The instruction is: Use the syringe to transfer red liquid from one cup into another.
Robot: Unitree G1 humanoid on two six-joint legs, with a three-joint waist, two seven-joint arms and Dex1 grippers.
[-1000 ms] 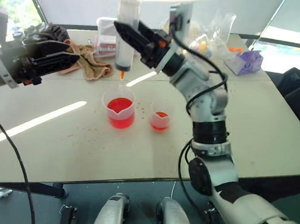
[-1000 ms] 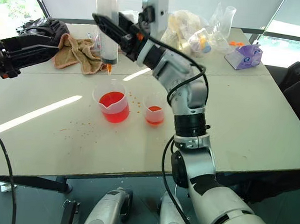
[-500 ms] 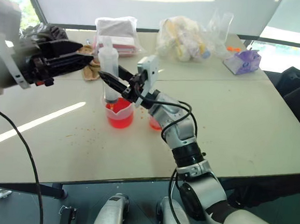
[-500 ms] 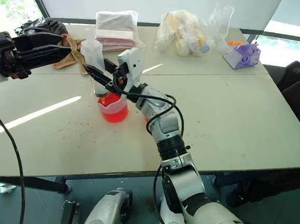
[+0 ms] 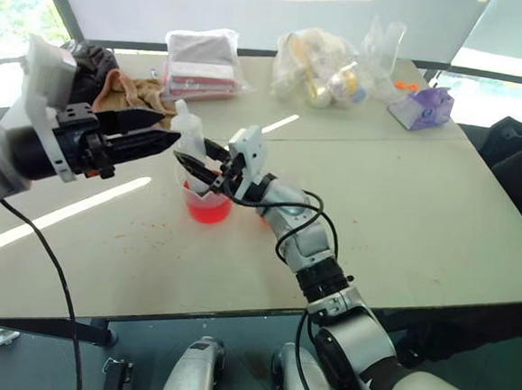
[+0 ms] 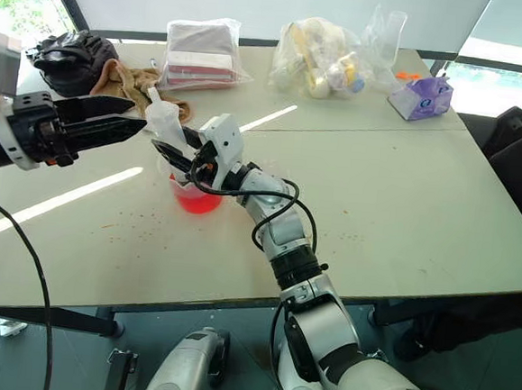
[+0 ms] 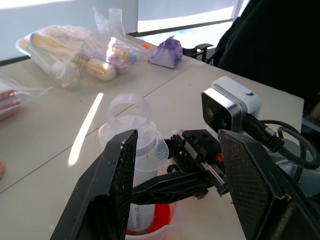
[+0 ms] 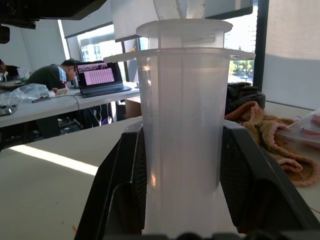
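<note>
The right gripper (image 5: 194,164), clamped on the fat clear plastic syringe (image 5: 191,144), had lowered it into the wide spouted clear beaker (image 5: 208,205) of red liquid (image 5: 209,212); the left gripper (image 5: 162,131), jaws wide, had neared the plunger; drawing seemed next.

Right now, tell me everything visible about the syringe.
The syringe is a fat, clear plastic barrel with a flanged top and a white plunger. It leans slightly, its lower end dipped into the spouted beaker of red liquid. The right gripper is shut on its barrel; the open left gripper hovers near its top.

smaller cup (image 5: 266,215) — mostly behind arm
</note>
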